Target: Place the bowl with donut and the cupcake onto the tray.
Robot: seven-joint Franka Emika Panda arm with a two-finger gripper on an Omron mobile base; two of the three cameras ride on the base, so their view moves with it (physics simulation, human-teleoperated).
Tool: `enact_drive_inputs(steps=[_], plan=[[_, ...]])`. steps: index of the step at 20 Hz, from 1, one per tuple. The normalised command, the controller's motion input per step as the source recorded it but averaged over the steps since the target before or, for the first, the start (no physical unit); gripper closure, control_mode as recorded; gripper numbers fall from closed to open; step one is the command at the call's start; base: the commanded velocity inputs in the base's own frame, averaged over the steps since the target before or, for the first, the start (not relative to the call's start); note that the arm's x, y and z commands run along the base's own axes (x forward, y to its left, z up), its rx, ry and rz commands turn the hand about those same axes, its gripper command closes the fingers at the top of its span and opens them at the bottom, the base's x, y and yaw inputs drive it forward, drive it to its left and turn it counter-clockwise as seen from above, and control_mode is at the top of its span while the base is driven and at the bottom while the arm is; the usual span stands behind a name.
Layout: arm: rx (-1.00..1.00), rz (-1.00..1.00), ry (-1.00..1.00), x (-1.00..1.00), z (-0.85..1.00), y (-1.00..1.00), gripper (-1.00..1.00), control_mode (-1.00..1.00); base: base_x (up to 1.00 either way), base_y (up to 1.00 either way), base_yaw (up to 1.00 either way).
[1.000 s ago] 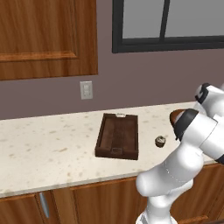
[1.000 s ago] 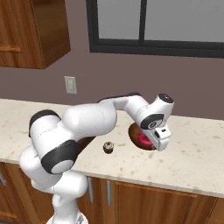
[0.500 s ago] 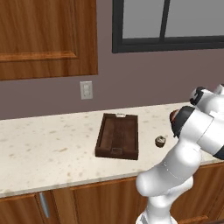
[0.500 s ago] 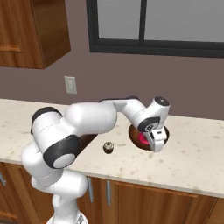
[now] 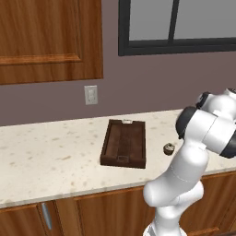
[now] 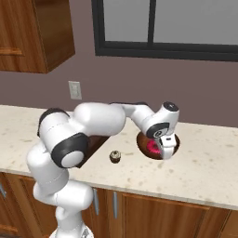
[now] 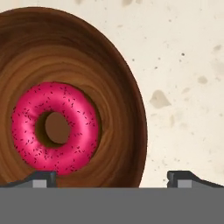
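Hovering over the bowl [image 7: 74,96] right now, and what a view from the hand: the pink-iced donut [image 7: 54,127] sits in the well of that brown wooden dish, off to the left of the gripper's line, with the bowl's near rim running up between the two dark fingertips [image 7: 41,178]. The gripper [image 6: 167,149] stands with its fingers spread wide and nothing between them; this looks like the approach to the first pick. In the right base view the bowl [image 6: 145,143] rests on the pale speckled counter [image 6: 204,162], partly behind the hand, well apart from the tray [image 5: 123,143].

The cupcake [image 6: 115,156] stands alone on the counter between bowl and tray, untouched, and the tray itself holds nothing yet. So neither item is delivered.

What does the next move call for? My read: drop straight down so one finger goes inside the rim and the other outside, then pinch the wall, keeping clear of the donut. After that, a level carry across to the tray, passing the cupcake without clipping it.
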Motion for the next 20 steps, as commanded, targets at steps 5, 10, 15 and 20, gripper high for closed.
enact_drive_inputs(steps=[5, 10, 15, 20], plan=[[0.00, 0.00, 0.01, -0.05, -0.01, -0.30, -1.00, -1.00, 0.00, 0.00, 0.00], [0.00, 0.00, 0.00, 0.00, -0.15, -0.18, -1.00, -1.00, 0.00, 0.00, 0.00], [0.00, 0.00, 0.00, 0.00, -0.19, -0.04, -1.00, -1.00, 0.00, 0.00, 0.00], [0.00, 0.00, 0.00, 0.00, -0.22, 0.00, -1.00, -1.00, 0.00, 0.00, 0.00]])
